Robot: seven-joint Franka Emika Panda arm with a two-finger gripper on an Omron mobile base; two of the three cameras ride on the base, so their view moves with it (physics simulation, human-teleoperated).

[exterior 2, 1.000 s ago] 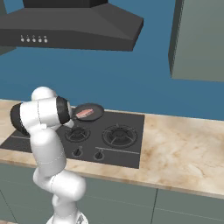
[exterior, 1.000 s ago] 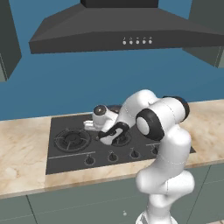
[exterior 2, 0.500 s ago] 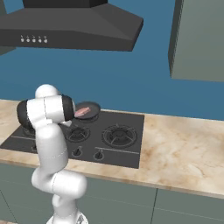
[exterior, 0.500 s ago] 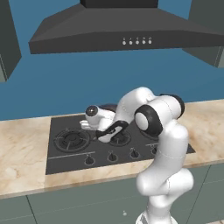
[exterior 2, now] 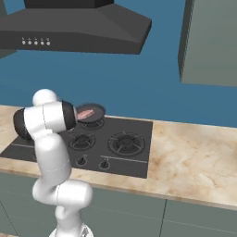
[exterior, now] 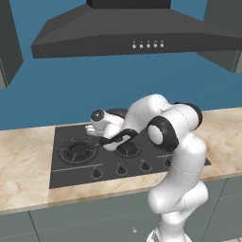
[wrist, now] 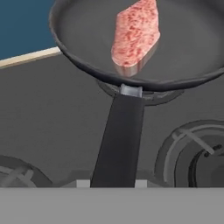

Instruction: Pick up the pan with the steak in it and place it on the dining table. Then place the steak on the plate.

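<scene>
Matt black pan (wrist: 183, 48), marbled pink steak (wrist: 134, 33), matt dark hob (exterior 2: 122, 152), beige marbled stone counter (exterior 2: 194, 157)

steak (wrist: 134, 33) in pan (wrist: 183, 48), pan held just above hob (exterior 2: 134, 143)

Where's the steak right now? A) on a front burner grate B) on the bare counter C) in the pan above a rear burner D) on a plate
C: the steak lies inside the pan, which is held just above a rear burner of the stove.
</scene>
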